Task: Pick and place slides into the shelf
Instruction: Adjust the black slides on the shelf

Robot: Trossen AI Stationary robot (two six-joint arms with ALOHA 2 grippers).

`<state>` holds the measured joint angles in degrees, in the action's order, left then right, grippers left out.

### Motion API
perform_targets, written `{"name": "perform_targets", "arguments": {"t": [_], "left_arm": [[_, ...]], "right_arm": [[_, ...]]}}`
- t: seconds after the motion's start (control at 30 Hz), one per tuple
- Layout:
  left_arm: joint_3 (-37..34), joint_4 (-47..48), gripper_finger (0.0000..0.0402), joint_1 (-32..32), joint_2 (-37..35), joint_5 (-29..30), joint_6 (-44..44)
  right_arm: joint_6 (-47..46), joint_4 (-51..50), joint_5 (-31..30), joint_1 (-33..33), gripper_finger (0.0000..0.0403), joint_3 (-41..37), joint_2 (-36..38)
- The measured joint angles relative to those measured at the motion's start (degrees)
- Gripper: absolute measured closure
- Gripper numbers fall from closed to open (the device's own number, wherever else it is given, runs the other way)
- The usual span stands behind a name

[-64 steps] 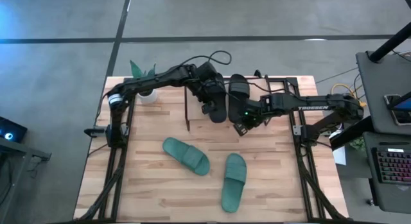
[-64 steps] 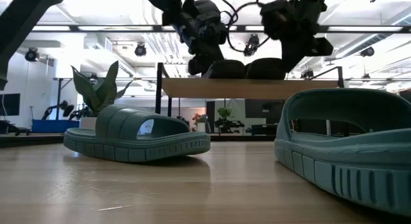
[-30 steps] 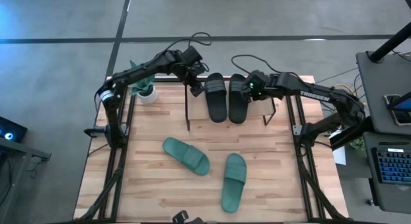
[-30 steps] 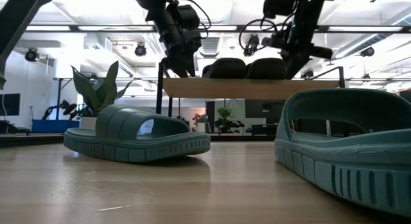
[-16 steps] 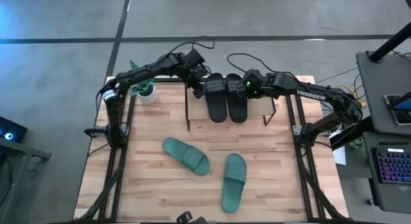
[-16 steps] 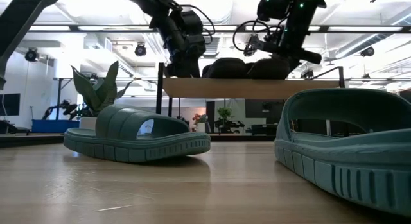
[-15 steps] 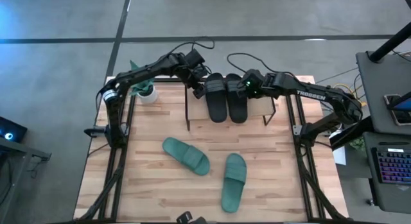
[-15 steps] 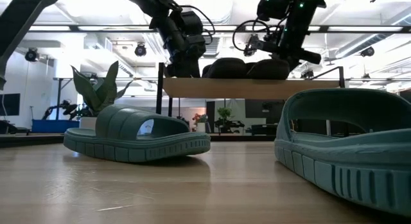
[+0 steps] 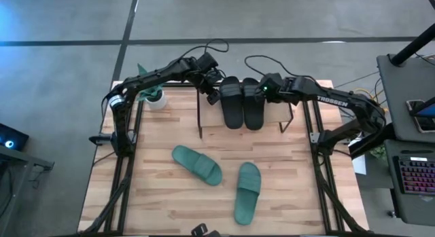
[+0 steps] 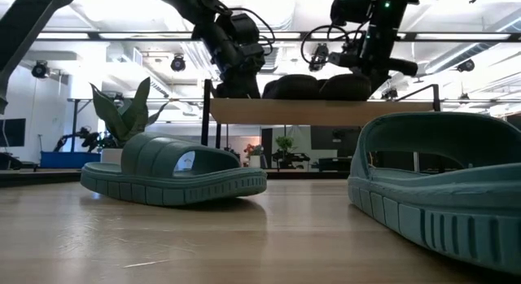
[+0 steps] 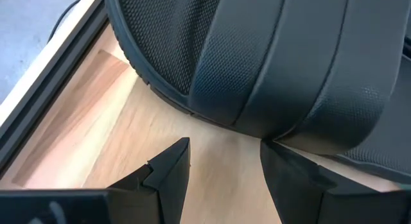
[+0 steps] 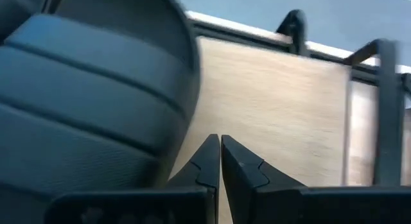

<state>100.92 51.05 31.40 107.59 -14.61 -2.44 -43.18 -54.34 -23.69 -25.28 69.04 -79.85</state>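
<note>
Left gripper [image 9: 213, 93]: fingers partly open, holding nothing, at the shelf's left end beside a black slide.
Black slides [image 9: 242, 101]: side by side on the shelf [image 10: 326, 111] top board.
Right gripper [image 9: 264, 92]: fingers pressed together, empty, just beside the right black slide.
Teal slides [image 9: 196, 163]: on the table [image 9: 163, 196], nearer than the shelf, apart from each other.

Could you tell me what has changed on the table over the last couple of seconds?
Both claws moved from above the black slides to either side of them: left claw open beside the left slide, right claw shut beside the right one. Both teal slides stayed put.
</note>
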Motion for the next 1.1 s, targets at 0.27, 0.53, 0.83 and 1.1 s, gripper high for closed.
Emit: {"name": "perform_targets", "arguments": {"t": [0.27, 0.53, 0.83, 1.1], "left_arm": [[-0.04, 0.66, 0.0226, -0.02, 0.0, -0.09, 1.26], [0.11, 5.35, 0.0226, -0.72, -2.2, -0.47, 1.66], [0.16, 3.59, 0.0226, -5.3, -4.7, 0.05, 1.22], [-0.09, -0.33, 0.0226, -9.37, -4.66, -0.11, -0.2]], "right_arm": [[0.14, 0.08, 0.88, 0.02, 0.0394, 0.0, 0.63], [0.11, -4.83, -0.04, 0.02, 0.0394, 0.02, 2.2], [0.11, -4.91, 10.09, 2.41, 0.0394, -0.44, 4.06], [-0.32, -1.09, 12.48, 6.76, 0.0394, -0.39, 4.01]]}}
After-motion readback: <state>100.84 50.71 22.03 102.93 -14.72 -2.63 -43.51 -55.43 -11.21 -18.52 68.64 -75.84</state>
